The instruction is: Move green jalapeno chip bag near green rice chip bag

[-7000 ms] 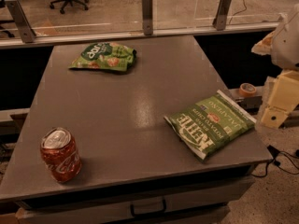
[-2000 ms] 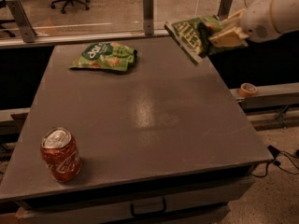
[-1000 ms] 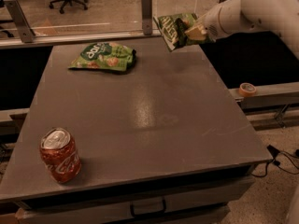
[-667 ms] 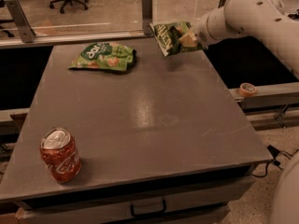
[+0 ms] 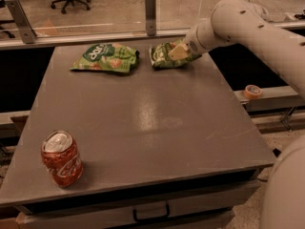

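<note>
The olive-green jalapeno chip bag [image 5: 164, 56] rests on the grey table [image 5: 143, 113] at the far side, just right of the bright green rice chip bag [image 5: 106, 57], with a small gap between them. My gripper [image 5: 177, 52] is at the jalapeno bag's right end, its pale fingers opening to release the bag. The white arm [image 5: 248, 27] reaches in from the right. The rice bag lies flat with its dark oval logo facing up.
A red soda can [image 5: 61, 158] stands upright near the table's front left corner. A glass barrier with metal posts [image 5: 150, 7] runs along the far edge. A roll of tape [image 5: 252, 91] sits on a ledge to the right. A drawer handle [image 5: 150, 213] is below the front edge.
My gripper has carried the jalapeno bag from the table's right front, up and across to the far side, and lowered it onto the table beside the rice bag.
</note>
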Controlling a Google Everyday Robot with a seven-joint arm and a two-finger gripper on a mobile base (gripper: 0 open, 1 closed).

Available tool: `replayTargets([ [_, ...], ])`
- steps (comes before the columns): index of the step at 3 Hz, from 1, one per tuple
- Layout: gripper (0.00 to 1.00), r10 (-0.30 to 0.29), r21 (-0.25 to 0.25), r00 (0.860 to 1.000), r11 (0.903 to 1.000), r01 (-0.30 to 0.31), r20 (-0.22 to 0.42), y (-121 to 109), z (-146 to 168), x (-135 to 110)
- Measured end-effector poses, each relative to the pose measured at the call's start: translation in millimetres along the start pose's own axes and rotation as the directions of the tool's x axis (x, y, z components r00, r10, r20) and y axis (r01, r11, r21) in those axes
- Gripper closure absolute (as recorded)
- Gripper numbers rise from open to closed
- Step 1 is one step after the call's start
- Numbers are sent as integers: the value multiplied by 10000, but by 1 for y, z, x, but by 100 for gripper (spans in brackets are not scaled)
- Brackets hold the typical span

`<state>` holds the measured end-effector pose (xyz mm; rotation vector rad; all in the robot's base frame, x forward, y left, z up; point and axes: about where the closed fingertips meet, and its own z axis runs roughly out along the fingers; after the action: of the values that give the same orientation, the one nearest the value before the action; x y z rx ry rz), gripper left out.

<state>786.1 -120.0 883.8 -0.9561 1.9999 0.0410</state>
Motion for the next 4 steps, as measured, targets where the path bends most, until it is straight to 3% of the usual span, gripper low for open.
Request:
replayTargets([
  [1,0,-119,-457,9999,9989,122,58,24,7,-12],
  [3,0,-57,-1316,9968,9912,163,801,63,-9,-35],
  [4,0,78,-1406,9831,9899,183,1827,50,-47,-42],
])
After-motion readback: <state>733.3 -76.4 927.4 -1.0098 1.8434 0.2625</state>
